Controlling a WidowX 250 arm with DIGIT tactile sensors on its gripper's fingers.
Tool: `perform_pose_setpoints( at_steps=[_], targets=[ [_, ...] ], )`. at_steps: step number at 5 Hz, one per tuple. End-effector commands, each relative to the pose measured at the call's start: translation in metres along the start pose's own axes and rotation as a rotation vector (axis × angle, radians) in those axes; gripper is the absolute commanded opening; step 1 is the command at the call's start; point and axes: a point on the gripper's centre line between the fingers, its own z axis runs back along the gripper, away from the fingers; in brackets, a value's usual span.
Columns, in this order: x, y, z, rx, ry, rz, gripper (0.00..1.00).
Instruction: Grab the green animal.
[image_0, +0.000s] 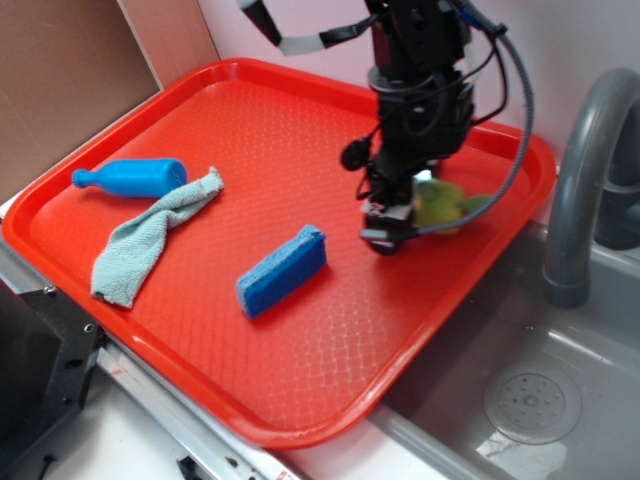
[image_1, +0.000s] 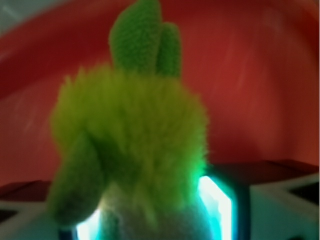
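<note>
The green animal (image_0: 448, 205) is a fuzzy lime plush with darker green limbs, on the right part of the red tray (image_0: 120, 330). My gripper (image_0: 400, 222) comes down on it from above, and the black arm hides most of the toy. In the wrist view the green animal (image_1: 135, 135) fills the middle of the frame. Its pale lower part is pressed between my two lit fingertips (image_1: 216, 205), so my gripper (image_1: 150, 220) is shut on it. Two green limbs stick up beyond the body.
A blue sponge (image_0: 282, 270) lies mid-tray. A pale teal cloth (image_0: 150, 235) and a blue bottle (image_0: 130, 178) lie at the tray's left. A grey faucet (image_0: 585, 190) and a sink (image_0: 540, 400) are just right of the tray's rim.
</note>
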Motion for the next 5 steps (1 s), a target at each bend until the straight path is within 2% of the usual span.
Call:
perform_pose_setpoints(
  at_steps=[1, 2, 3, 4, 5],
  targets=[
    [-0.070, -0.016, 0.115, 0.091, -0.054, 0.490, 0.00],
    [-0.105, -0.030, 0.143, 0.086, -0.087, 0.738, 0.00],
    [-0.130, -0.047, 0.163, 0.116, -0.072, 0.881, 0.00],
    [-0.138, -0.059, 0.166, 0.195, -0.084, 0.975, 0.00],
    [-0.139, -0.056, 0.162, 0.157, -0.042, 0.921, 0.00]
  ],
)
